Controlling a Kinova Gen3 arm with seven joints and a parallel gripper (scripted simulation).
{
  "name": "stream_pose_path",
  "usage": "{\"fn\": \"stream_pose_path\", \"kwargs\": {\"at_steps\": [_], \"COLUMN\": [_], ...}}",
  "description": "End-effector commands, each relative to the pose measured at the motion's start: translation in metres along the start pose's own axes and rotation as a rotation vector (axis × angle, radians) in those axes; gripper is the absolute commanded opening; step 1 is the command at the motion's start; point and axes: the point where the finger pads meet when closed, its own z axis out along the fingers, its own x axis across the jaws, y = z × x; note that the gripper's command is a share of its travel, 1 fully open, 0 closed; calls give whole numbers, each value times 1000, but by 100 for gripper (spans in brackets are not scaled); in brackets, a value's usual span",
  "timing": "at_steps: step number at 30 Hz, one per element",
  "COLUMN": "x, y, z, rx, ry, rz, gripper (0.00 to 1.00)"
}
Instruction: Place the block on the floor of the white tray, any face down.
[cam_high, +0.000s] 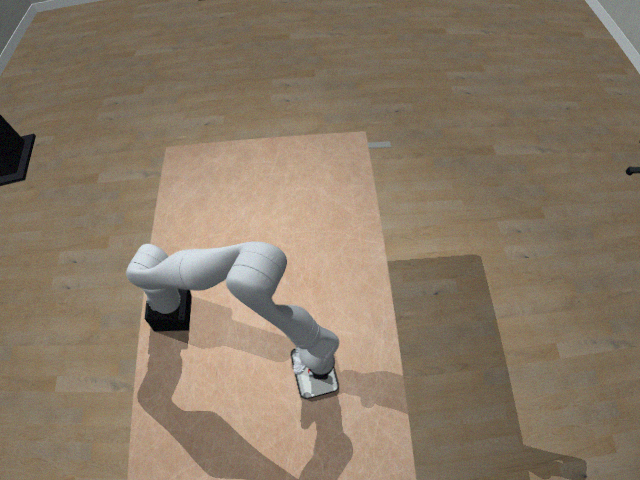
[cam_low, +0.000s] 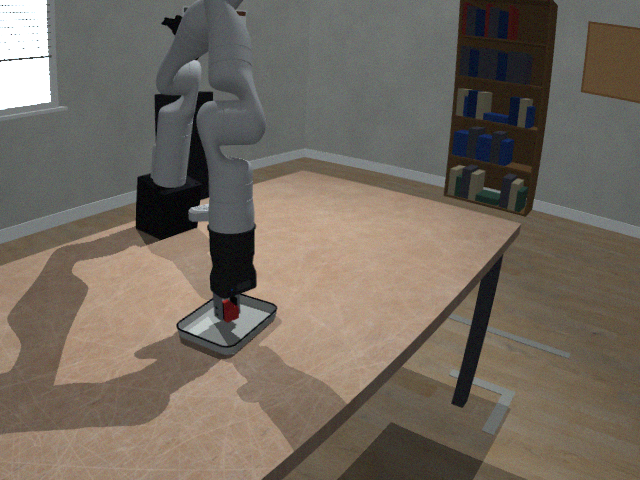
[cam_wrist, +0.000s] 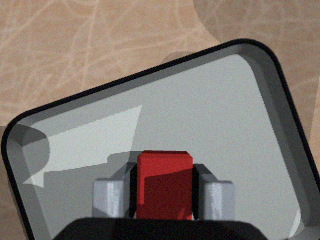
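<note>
A red block (cam_low: 230, 310) is held between the two grey fingers of my gripper (cam_low: 227, 308); it shows clearly in the wrist view (cam_wrist: 165, 185), clamped on both sides. The gripper (cam_wrist: 164, 197) is shut on the block and points straight down inside the rim of the white tray (cam_low: 227, 322). The block hangs just above the tray's floor (cam_wrist: 190, 130), or touches it; I cannot tell which. In the overhead view the arm's wrist covers most of the tray (cam_high: 316, 381), and the block is hidden there.
The arm's black base (cam_low: 164, 209) stands at the back left of the table. The table's edge (cam_low: 413, 341) runs to the right of the tray. A bookshelf (cam_low: 498, 103) stands against the far wall, off the table.
</note>
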Motion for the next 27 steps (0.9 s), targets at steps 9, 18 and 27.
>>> {"fn": "stream_pose_path", "kwargs": {"at_steps": [9,18,27], "x": [0,0,0], "y": [1,1,1], "z": [10,10,10], "rx": [-2,-2,-2], "ry": [-1,-1,-1], "rz": [0,0,0], "gripper": [0,0,0]}}
